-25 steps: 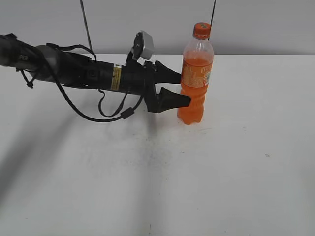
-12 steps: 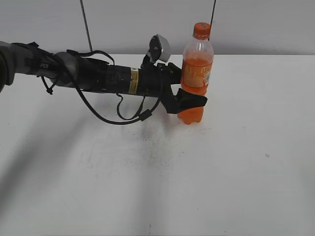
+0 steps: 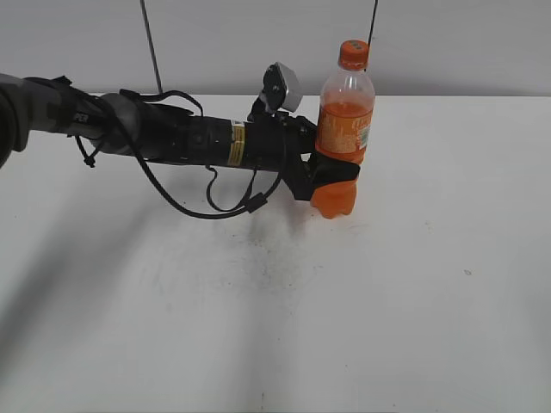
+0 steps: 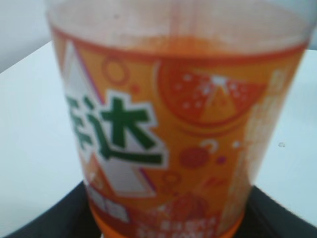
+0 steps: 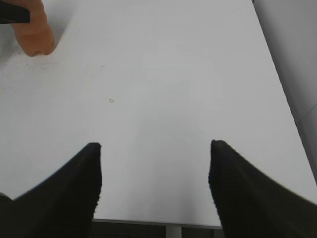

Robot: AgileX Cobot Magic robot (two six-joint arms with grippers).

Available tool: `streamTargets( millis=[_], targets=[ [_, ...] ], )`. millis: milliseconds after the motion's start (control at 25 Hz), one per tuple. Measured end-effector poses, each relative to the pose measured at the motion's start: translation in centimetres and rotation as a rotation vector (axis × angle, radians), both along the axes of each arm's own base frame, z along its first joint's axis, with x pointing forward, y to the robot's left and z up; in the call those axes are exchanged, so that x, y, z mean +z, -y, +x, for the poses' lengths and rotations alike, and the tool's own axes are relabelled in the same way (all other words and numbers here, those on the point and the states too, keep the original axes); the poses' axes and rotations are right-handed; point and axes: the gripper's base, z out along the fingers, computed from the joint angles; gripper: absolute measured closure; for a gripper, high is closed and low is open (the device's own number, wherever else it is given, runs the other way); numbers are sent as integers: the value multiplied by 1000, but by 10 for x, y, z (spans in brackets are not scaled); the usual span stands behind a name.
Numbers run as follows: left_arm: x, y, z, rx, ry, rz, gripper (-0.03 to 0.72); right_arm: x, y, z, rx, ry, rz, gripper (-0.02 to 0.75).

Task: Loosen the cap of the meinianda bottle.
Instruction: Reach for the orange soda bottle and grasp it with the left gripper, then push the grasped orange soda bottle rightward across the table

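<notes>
The meinianda bottle (image 3: 346, 129) stands upright at the back of the white table (image 3: 387, 301), with its orange cap (image 3: 353, 53) on top. My left gripper (image 3: 334, 178) reaches in from the left and is shut on the bottle's waist, just below the label. The left wrist view is filled by the bottle's label (image 4: 163, 139), with the black fingers (image 4: 44, 223) at both lower corners; the cap is out of that view. My right gripper (image 5: 154, 153) is open and empty above the table's near edge. The bottle's base (image 5: 34, 34) shows far off in the right wrist view.
The left arm and its looping cables (image 3: 215, 202) stretch over the table's left back part. Two thin dark rods (image 3: 151, 43) rise behind the table against the grey wall. The table's edge (image 5: 148, 221) lies just below my right gripper.
My left gripper has moved right onto the bottle and its jaws have come in round the bottle's waist. The bottle has stayed upright in place.
</notes>
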Motion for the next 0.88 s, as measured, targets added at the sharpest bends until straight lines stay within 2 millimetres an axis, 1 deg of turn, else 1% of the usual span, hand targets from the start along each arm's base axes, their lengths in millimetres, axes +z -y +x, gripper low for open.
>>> streamTargets(
  millis=[120, 200, 280, 360, 480, 640, 760, 880],
  targets=[
    [0, 0, -1, -17, 5, 4, 280, 0, 0, 0, 0, 0, 0, 228],
    [0, 0, -5, -64, 11, 10, 280, 4, 0, -2, 0, 15, 1, 239],
    [0, 0, -9, -111, -11, 10, 280, 15, 0, -1, 0, 20, 2, 261],
    [-1, 0, -12, -145, -30, 16, 280, 33, 0, 4, 0, 4, 1, 292],
    [-1, 1, -15, -171, -32, 24, 280, 62, -2, 21, -2, -57, -4, 319],
    [-1, 10, -20, -189, -34, 31, 280, 97, -4, 59, -6, -196, -13, 325],
    [-1, 21, -26, -193, -32, 36, 280, 114, -7, 94, -13, -333, -19, 325],
    [-1, 29, -31, -195, -34, 32, 280, 125, -11, 142, -21, -439, -20, 328]
  ],
)
